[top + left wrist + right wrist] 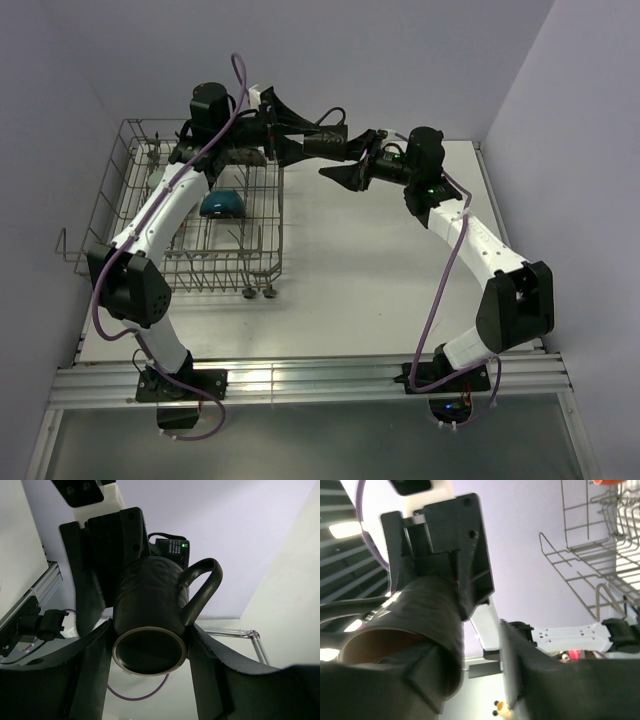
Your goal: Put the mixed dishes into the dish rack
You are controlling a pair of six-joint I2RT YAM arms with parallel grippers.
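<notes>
A black cup [325, 146] with a loop handle hangs in the air to the right of the dish rack [112, 200], between my two grippers. My left gripper [298, 132] is shut on it. In the left wrist view both fingers press the sides of the cup [150, 605] near its pale rim, and the handle points up and right. My right gripper [355, 158] stands open at the cup's other end. In the right wrist view its left finger [415, 685] sits in the mouth of the cup [427, 610], and its right finger [530, 675] stands apart from the wall.
A blue bowl [222, 204] lies upside down in the wire rack, with a pale green piece [158, 177] farther left. The right wrist view shows the rack [580, 535] and an orange-red piece [605, 481] at the top edge. The walls stand close behind the rack.
</notes>
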